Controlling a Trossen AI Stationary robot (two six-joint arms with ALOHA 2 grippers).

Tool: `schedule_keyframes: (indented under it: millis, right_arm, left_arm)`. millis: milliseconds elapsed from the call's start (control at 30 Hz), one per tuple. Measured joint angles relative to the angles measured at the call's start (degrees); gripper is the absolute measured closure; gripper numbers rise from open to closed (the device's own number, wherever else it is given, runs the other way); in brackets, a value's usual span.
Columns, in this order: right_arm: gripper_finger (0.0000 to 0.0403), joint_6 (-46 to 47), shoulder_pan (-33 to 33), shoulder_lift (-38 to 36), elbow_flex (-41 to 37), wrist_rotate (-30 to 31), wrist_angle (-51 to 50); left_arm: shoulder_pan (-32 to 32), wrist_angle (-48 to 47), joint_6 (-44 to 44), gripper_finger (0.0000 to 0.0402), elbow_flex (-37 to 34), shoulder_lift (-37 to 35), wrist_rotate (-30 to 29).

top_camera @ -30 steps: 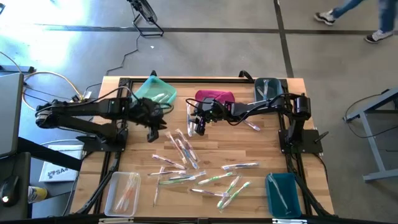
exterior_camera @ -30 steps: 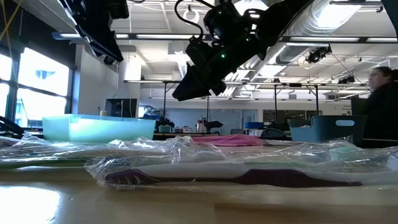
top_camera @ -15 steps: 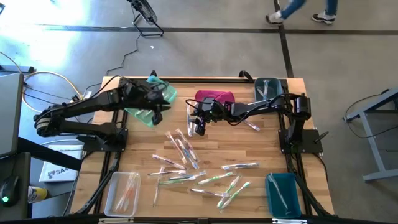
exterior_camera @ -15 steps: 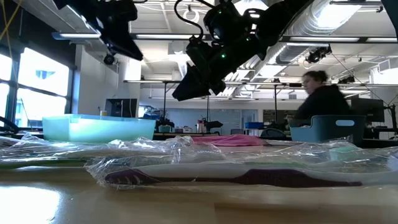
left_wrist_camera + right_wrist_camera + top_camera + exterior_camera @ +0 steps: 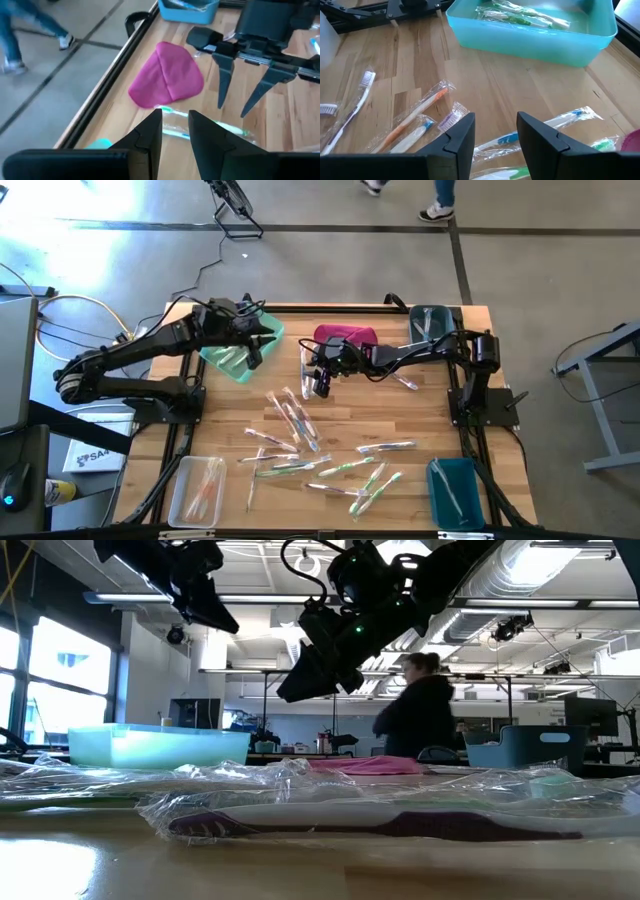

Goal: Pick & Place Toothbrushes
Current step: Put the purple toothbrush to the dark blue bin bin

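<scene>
The left gripper (image 5: 252, 352) is seen over the light teal bin (image 5: 238, 342) at the counter's (image 5: 430, 420) eleven o'clock corner. In the left wrist view its fingers (image 5: 150, 131) are parted by a narrow gap, and a green-handled toothbrush (image 5: 212, 127) in its wrapper is seen through that gap; it lies on the counter beyond the fingers, not pinched. The right gripper (image 5: 320, 385) is held above the counter's middle, just at six o'clock of the magenta cloth (image 5: 345, 336). Its fingers (image 5: 462, 135) are spread with nothing between them. The loose toothbrushes (image 5: 295, 420) are scattered from the centre toward five o'clock, below and beyond those fingers, untouched. More wrapped ones (image 5: 525, 15) are lying inside the light teal bin.
</scene>
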Motion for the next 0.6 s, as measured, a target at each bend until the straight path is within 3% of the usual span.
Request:
schedule_keyframes:
  millis: [333,600]
  right_arm:
    - [0.0265,0.04,0.0,0.01,0.0,0.0,-2.39]
    - [0.0265,0.26,0.04,0.02,0.0,0.0,-2.99]
  left_arm:
    - [0.01,0.25,2.97,0.0309,-6.88,-6.33,0.31]
    - [0.01,0.27,4.52,0.0309,-12.57,-19.38,0.3]
